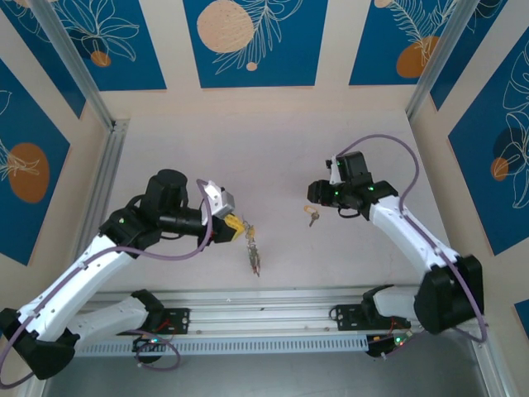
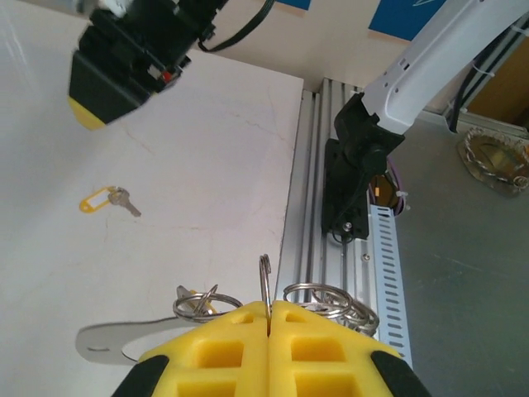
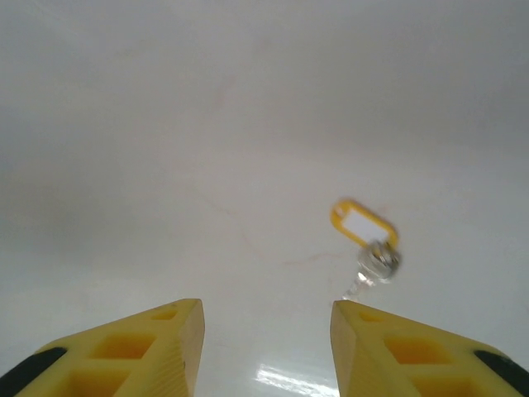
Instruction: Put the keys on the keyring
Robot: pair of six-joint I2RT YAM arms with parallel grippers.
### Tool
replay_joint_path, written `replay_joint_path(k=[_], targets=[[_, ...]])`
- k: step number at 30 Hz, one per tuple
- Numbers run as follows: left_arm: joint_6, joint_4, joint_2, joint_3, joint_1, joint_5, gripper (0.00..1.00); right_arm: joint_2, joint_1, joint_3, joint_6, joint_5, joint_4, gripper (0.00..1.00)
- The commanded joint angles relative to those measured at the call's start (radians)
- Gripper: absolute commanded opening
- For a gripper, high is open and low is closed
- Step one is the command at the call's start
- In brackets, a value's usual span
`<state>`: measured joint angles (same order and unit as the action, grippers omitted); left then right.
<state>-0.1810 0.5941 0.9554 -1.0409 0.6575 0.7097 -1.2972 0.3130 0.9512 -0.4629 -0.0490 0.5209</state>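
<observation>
The keys [image 1: 312, 217] lie on the white table, a small silver key on a yellow tag [image 3: 364, 225]; they also show in the left wrist view [image 2: 111, 199]. My right gripper [image 1: 318, 193] hovers just behind them, open, with nothing between its fingers [image 3: 267, 331]; the key lies just ahead of its right fingertip [image 3: 364, 318]. My left gripper [image 1: 234, 227] is shut on the thin wire of the keyring [image 2: 265, 285], which stands up from between the jaws. Small split rings [image 2: 207, 302] sit on either side, and the bunch of keys and tags [image 1: 254, 256] hangs below the gripper.
The aluminium rail [image 1: 273, 318] with the arm bases runs along the table's near edge. Metal frame posts [image 1: 103, 178] stand at the left and back right. The right arm's base [image 2: 355, 165] is bolted onto the rail.
</observation>
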Motion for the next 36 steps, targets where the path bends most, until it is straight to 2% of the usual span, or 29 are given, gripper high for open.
replay_joint_path(k=[1, 10, 14, 22, 27, 36], targets=[[0.046, -0.106, -0.014, 0.018, -0.040, 0.082, 0.00, -0.088, -0.019, -0.009, -0.048, 0.004, -0.005, 0.42], [0.113, -0.209, -0.001, 0.049, -0.126, 0.197, 0.00, -0.299, -0.008, 0.028, -0.038, -0.034, -0.030, 0.37], [0.135, -0.243, -0.002, 0.061, -0.149, 0.224, 0.00, -0.353, 0.015, 0.059, -0.017, -0.095, -0.012, 0.36], [0.181, -0.308, -0.009, 0.081, -0.181, 0.263, 0.00, -0.384, 0.026, 0.050, -0.015, -0.159, -0.023, 0.32], [0.190, -0.323, -0.011, 0.085, -0.183, 0.273, 0.00, -0.388, 0.027, 0.043, -0.013, -0.162, -0.026, 0.26], [0.205, -0.345, -0.012, 0.094, -0.197, 0.286, 0.00, -0.389, 0.025, 0.029, -0.009, -0.153, -0.043, 0.24]])
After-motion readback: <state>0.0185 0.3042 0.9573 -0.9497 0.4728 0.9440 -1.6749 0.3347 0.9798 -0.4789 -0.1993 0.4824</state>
